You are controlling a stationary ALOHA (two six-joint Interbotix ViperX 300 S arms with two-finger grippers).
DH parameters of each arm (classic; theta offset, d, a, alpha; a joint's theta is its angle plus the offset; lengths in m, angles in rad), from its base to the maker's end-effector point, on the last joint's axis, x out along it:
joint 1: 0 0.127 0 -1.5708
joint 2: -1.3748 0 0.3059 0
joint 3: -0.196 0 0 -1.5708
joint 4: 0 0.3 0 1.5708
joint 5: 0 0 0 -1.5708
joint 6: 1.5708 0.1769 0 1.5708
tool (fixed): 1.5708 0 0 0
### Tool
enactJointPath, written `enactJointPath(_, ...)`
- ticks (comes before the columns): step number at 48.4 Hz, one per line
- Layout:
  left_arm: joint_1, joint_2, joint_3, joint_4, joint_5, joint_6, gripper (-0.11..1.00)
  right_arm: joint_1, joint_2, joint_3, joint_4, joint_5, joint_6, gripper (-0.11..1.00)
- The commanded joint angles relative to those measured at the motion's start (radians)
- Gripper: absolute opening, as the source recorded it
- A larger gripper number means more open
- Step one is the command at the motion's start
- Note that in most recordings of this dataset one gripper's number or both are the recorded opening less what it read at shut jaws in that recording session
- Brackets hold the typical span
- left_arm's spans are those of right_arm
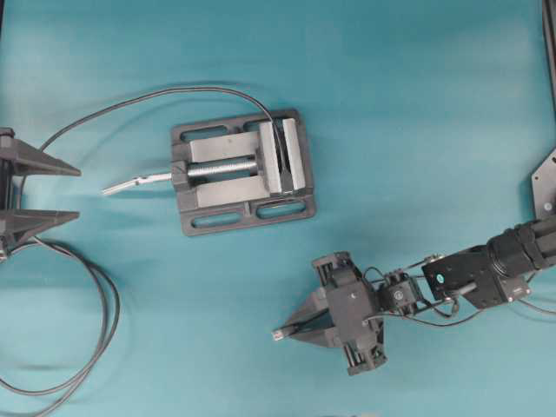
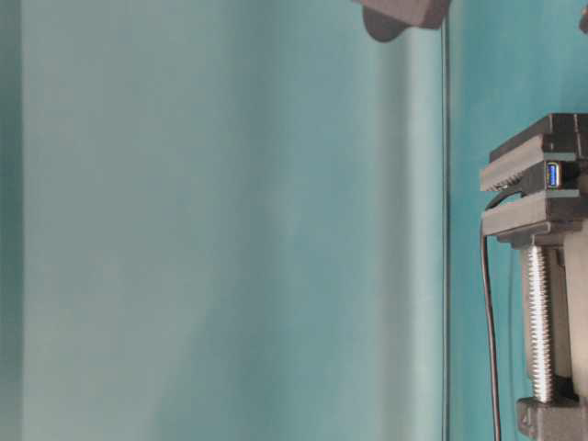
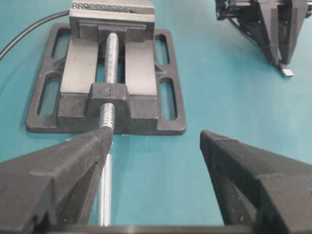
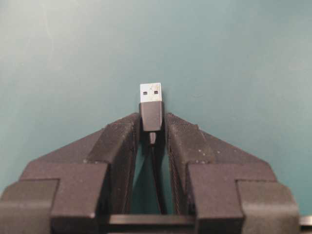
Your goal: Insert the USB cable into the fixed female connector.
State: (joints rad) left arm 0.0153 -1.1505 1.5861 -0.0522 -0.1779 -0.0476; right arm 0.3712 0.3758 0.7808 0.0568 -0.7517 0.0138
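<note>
The USB cable's black plug (image 4: 151, 113) with its silver tip sits pinched between my right gripper's (image 4: 152, 123) fingers, and the thin cable runs back between them. From overhead the right gripper (image 1: 291, 330) is low over the table, front right of the vise, with the plug tip (image 1: 279, 334) pointing left. The fixed female connector (image 2: 554, 174) shows its blue socket between the vise jaws, and its thin black lead (image 1: 174, 91) curves off to the left. My left gripper (image 1: 78, 193) is open and holds nothing at the left edge, facing the vise's screw end (image 3: 108, 119).
The dark grey vise (image 1: 239, 207) stands mid-table, its silver handle (image 1: 130, 182) sticking out left toward the left gripper. A looped cable (image 1: 97, 334) lies at the front left. The right arm (image 1: 473, 278) reaches in from the right edge.
</note>
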Motion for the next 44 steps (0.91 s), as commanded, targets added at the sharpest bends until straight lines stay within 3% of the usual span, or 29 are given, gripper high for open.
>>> enactJointPath(1, -0.002, 0.014, -0.012, 0.002, -0.005, -0.008, 0.88, 0.003, -0.028, -0.014, -0.003, 0.002, -0.002, 0.21)
enactJointPath(17, -0.002, 0.015, -0.012, 0.003, -0.005, -0.008, 0.88, 0.0, -0.028, -0.026, 0.003, 0.009, -0.002, 0.21)
enactJointPath(22, -0.002, 0.014, -0.014, 0.002, -0.005, -0.008, 0.88, -0.002, -0.029, -0.026, 0.043, -0.014, -0.002, 0.21)
enactJointPath(34, -0.002, 0.014, -0.012, 0.002, -0.005, -0.008, 0.88, 0.003, -0.044, -0.037, 0.25, -0.048, -0.031, 0.21)
enactJointPath(44, -0.002, 0.014, -0.012, 0.002, -0.005, -0.008, 0.88, 0.021, -0.044, -0.078, 0.492, -0.046, -0.147, 0.21)
